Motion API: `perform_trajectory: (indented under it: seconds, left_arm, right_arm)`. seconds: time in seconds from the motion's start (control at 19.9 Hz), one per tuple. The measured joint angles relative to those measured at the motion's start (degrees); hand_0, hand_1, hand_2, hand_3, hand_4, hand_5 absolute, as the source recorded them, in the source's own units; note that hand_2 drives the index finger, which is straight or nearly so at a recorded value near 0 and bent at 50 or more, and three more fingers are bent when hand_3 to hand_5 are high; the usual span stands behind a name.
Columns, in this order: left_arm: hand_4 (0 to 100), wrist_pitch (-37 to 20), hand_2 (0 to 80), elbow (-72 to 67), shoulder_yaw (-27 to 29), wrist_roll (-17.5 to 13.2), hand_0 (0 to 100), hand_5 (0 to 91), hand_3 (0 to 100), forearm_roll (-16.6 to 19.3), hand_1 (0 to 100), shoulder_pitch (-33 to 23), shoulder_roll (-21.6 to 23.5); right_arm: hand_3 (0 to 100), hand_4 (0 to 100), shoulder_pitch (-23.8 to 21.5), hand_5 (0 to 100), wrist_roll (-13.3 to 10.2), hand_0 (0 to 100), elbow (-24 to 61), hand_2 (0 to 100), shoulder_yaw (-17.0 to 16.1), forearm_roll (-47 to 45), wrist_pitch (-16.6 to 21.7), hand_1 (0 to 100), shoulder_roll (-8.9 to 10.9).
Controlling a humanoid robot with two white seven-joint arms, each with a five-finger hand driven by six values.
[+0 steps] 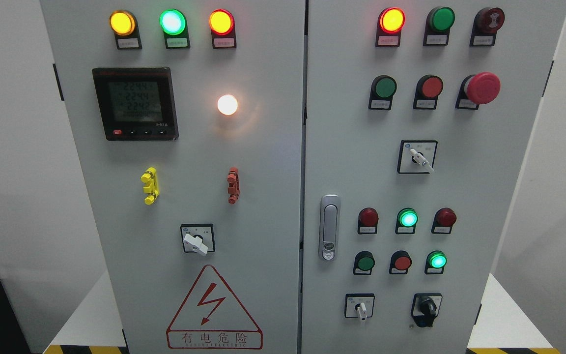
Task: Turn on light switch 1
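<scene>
A grey two-door control cabinet [263, 162] fills the head view. On its left door a white rotary switch [196, 242] has its lever pointing down-right. A second white rotary switch [420, 158] sits mid right door, also turned down-right. Near the bottom of that door are a small white switch [360, 309] and a black one [427, 308]. A white lamp [227, 104] glows on the left door. No labels show which is switch 1. Neither hand nor arm appears.
Lit yellow, green and red lamps [172, 22] line the top; a digital meter [135, 104] shows readings. A red mushroom stop button [482, 88], a door handle [329, 227], yellow [149, 185] and red [233, 185] clips, and a high-voltage warning triangle [214, 309] are on the panel.
</scene>
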State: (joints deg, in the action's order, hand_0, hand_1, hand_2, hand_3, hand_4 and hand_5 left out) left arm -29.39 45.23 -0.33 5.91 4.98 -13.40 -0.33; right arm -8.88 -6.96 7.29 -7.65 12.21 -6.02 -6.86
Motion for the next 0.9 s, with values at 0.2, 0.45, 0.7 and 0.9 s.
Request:
perform_trajectory:
  seconds: [0.2, 0.45, 0.7, 0.9]
  left_arm:
    - [23, 12.47, 0.0, -13.76, 0.1, -2.57, 24, 0.0, 12, 0.01, 24, 4.86, 0.09]
    - [10, 24.53, 0.0, -25.22, 0.2, -4.83, 26, 0.0, 0, 0.02, 16, 9.46, -0.9]
    - [7, 27.23, 0.0, -32.49, 0.24, -5.34, 26, 0.0, 0, 0.02, 10, 11.73, -2.22]
    - [6, 27.61, 0.0, -36.36, 0.27, -5.7, 25, 0.0, 0, 0.06, 9, 12.61, -3.01]
  right_arm:
    - [0, 0, 0.0, 0, 0.03, 5, -0.01, 0, 0.0, 0.0, 0.0, 0, 0.0]
    - [0, 0, 0.0, 0, 0.04, 5, 0.01, 0, 0.0, 0.0, 0.0, 0, 0.0]
    - [0, 0, 0.0, 0, 0.05, 5, 0.02, 0, 0.0, 0.0, 0.0, 0, 0.0]
    - [0, 0, 0.0, 0, 0.06, 5, 0.02, 0, 0.0, 0.0, 0.0, 0, 0.0]
